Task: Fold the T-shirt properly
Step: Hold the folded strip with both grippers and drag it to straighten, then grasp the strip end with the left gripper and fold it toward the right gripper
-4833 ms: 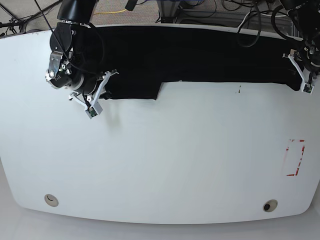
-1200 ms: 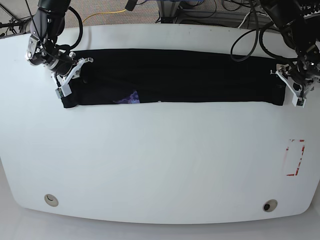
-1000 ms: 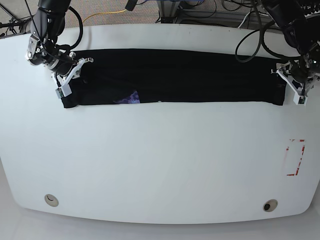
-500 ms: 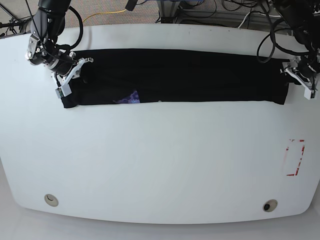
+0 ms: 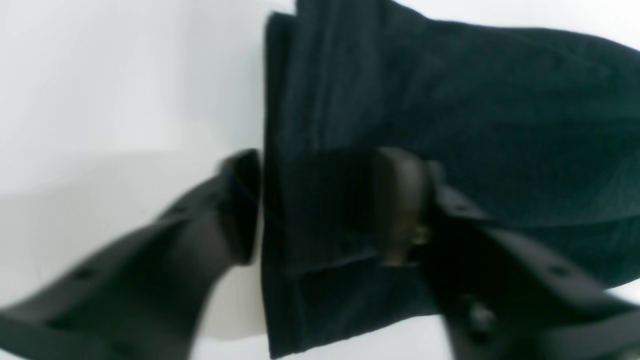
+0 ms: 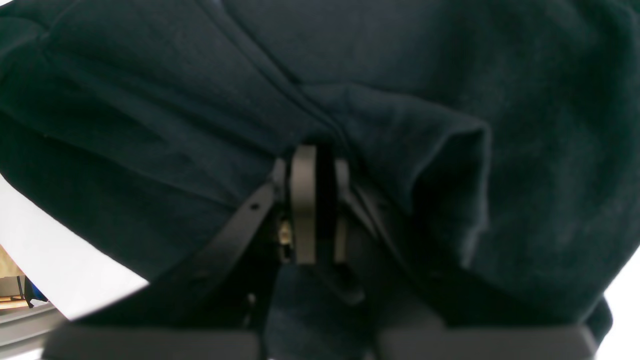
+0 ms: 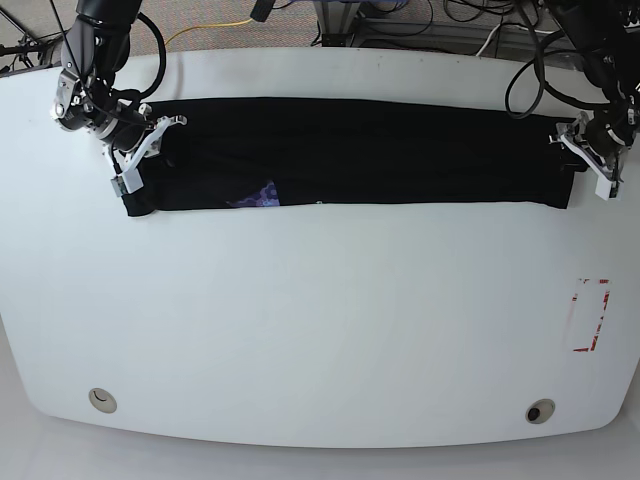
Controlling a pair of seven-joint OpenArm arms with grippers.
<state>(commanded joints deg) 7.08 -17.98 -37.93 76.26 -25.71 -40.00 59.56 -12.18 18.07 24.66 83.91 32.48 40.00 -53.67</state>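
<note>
Two black jointed arms (image 7: pixel 95 40) with looping cables, white-framed tips, dark fingers (image 5: pixel 400 200).

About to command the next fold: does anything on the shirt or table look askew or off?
Mostly tidy: the T-shirt lies as a long flat band. Two things stand out: a bit of purple print peeks out along its lower edge, and the end by the right gripper is bunched in loose folds. The left gripper straddles the other end, open.

White table (image 7: pixel 320 330) carries the black T-shirt (image 7: pixel 380 150) as a long folded band, plus a red-marked rectangle (image 7: pixel 590 315)
</note>
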